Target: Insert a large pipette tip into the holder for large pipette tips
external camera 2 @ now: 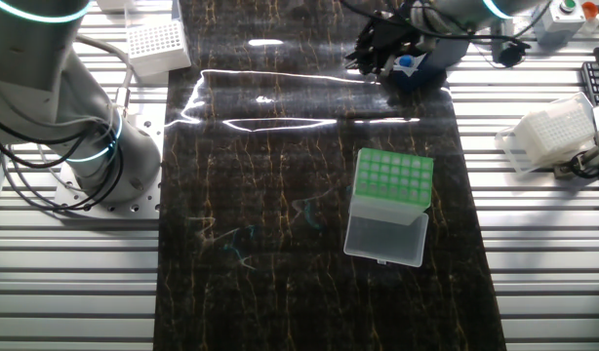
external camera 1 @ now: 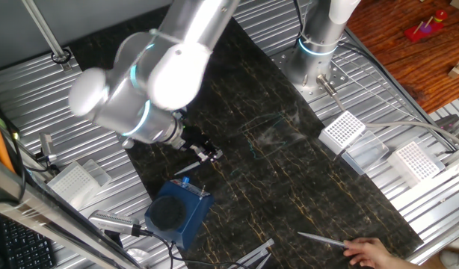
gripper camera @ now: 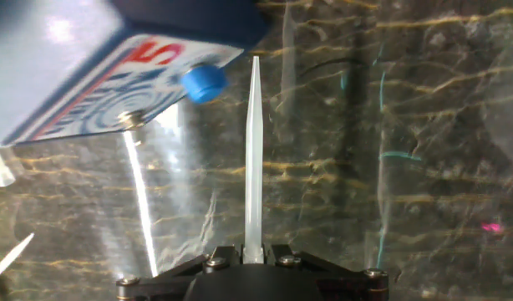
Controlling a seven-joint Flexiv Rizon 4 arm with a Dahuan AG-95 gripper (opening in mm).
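Note:
In the hand view my gripper (gripper camera: pixel 252 251) is shut on the wide end of the large pipette tip (gripper camera: pixel 254 150), a translucent whitish cone that points away from the hand toward a blue block (gripper camera: pixel 89 67). From one fixed view the gripper (external camera 1: pixel 208 155) hangs just above that block (external camera 1: pixel 177 211), with the tip (external camera 1: pixel 187 169) slanting down from it. The holder for large pipette tips (external camera 2: pixel 394 180), green grid on top, stands on the dark mat with its clear lid (external camera 2: pixel 385 239) folded open. It is well apart from the gripper (external camera 2: pixel 378 44). My arm hides the holder in one fixed view.
White perforated racks (external camera 1: pixel 342 131) (external camera 1: pixel 416 161) (external camera 1: pixel 69 183) sit on the metal table beside the mat. A person's hand (external camera 1: pixel 371 252) holds another pipette tip (external camera 1: pixel 323 240) at the mat's near edge. The arm's base (external camera 2: pixel 85 146) stands at the left.

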